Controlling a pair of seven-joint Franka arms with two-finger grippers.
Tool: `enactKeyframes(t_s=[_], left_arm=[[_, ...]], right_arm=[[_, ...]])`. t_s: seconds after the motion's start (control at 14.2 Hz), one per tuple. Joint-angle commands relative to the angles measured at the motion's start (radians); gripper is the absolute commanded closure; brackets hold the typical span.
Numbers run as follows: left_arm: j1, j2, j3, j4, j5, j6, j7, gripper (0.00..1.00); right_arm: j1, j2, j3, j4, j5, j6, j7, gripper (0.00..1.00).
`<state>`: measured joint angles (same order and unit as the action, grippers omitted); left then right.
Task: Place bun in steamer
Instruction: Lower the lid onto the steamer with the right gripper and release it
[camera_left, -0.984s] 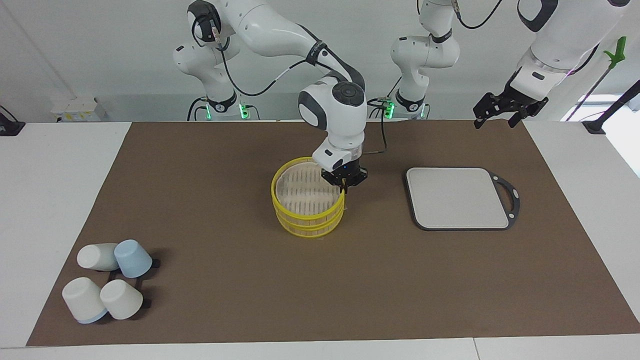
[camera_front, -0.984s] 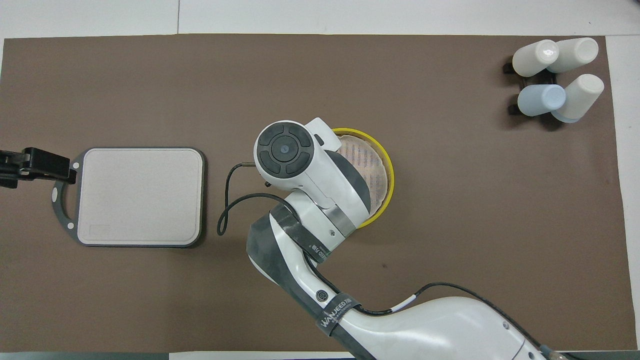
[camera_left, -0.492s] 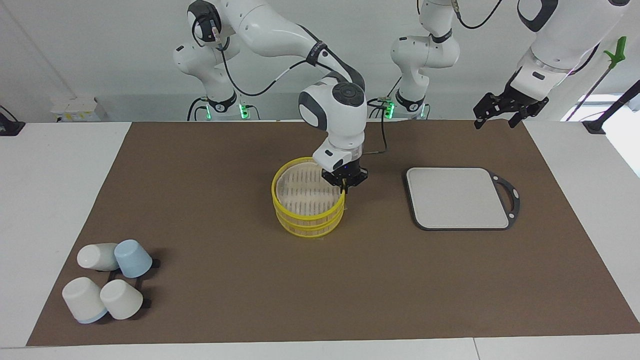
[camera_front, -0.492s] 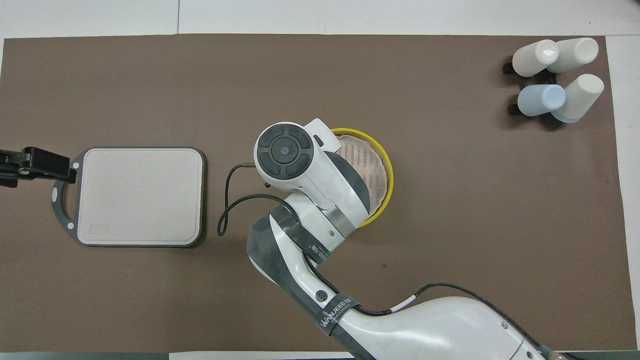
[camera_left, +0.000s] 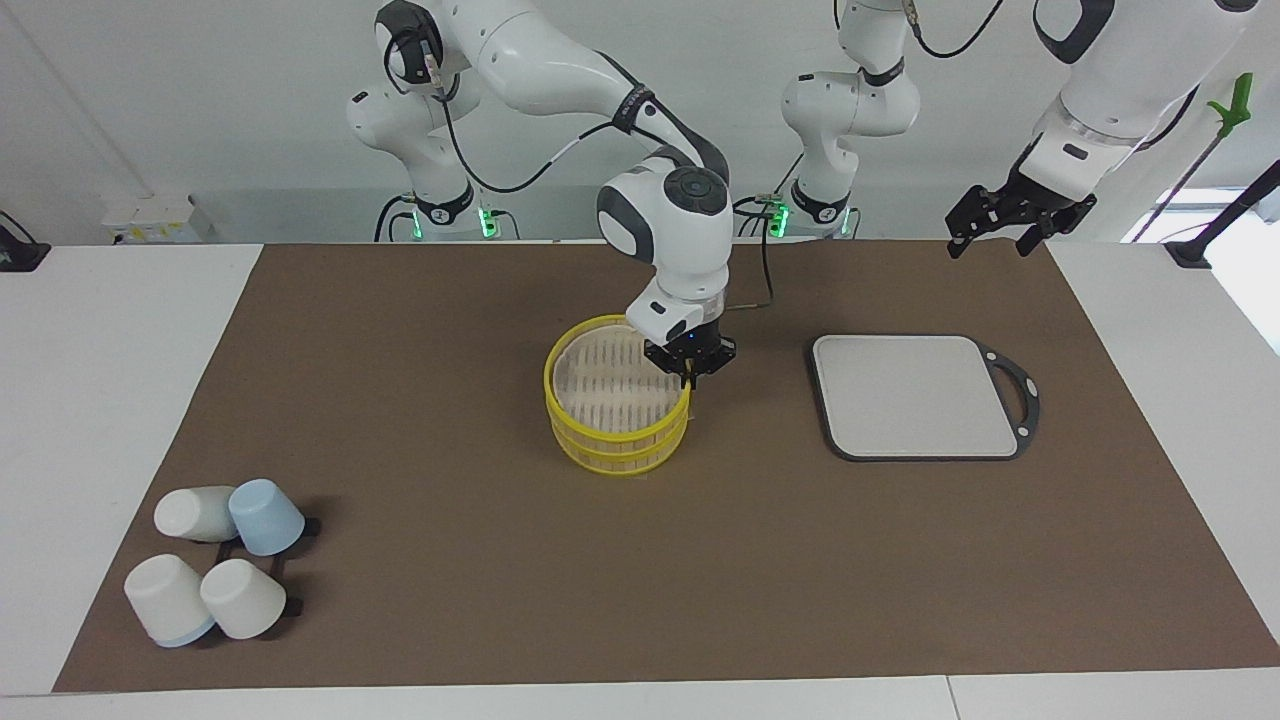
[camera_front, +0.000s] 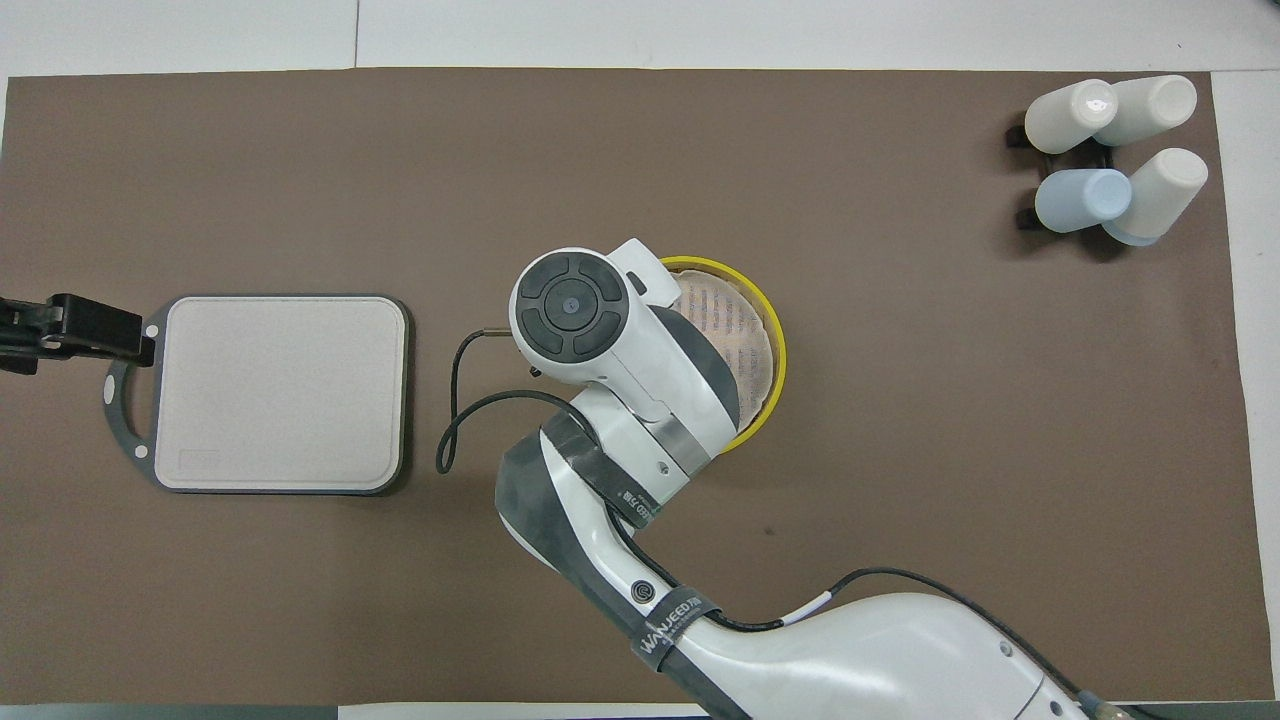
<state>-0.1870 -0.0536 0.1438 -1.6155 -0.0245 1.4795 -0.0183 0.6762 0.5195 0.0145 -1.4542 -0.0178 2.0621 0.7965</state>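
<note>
1. The right gripper (camera_left: 689, 376) is clenched with fingertips together over the steamer's (camera_left: 615, 432) rim at the board's side, about as high as a second ago; nothing visible between the tips.
2. The bun cannot be made out in either view.
3. The left gripper (camera_left: 1005, 222) hangs released, waiting over the table (camera_left: 450, 320) edge near the grey board (camera_left: 915, 395), unchanged.
4. The cups (camera_left: 215, 560) have not moved.
</note>
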Motion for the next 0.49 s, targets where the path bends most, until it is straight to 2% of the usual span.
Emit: enactKeyframes(t_s=[0.0,0.07,0.21,0.42], left_arm=[[0.004,-0.002,-0.001,-0.003,-0.012,0.016,0.017,0.00],[0.003,-0.002,-0.001,-0.003,-0.012,0.016,0.017,0.00],[0.003,-0.002,-0.004,-0.003,-0.012,0.018,0.017,0.00],[0.003,-0.002,-0.004,-0.003,-0.012,0.019,0.017,0.00]], right_arm=[[-0.012,-0.024,0.001,-0.045,-0.008,0.027,-0.031,0.51],[-0.012,-0.024,0.001,-0.037,-0.016,0.023,-0.030,0.01],[-0.024,-0.038,-0.002,-0.009,-0.016,0.009,-0.042,0.00],[-0.076,-0.131,-0.007,0.003,-0.016,-0.034,-0.103,0.00]])
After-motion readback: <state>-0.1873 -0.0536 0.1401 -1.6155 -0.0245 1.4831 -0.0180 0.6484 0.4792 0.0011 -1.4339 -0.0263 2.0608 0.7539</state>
